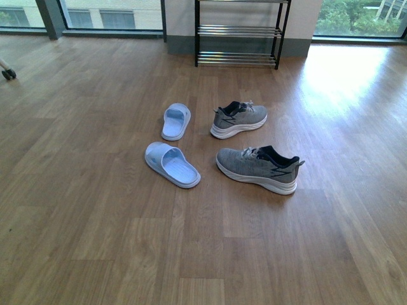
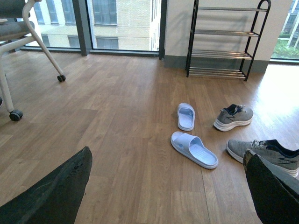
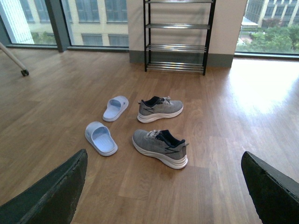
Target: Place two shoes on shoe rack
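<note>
The front camera looked down at the floor from well back of the rack (image 1: 238, 32), facing it squarely, and caught only its lower tiers. The left wrist camera sat low, also well back of the rack and off to the side nearer the chair (image 2: 18, 28). It faced the rack at a slant, with its own fingers (image 2: 51, 196) at the frame's corners. The right wrist camera faced the rack almost head-on and was framed by its fingers in the same way. All three views shared the rack and, on the floor before it, the sneakers (image 1: 257, 168) and slides (image 1: 172, 164).
</note>
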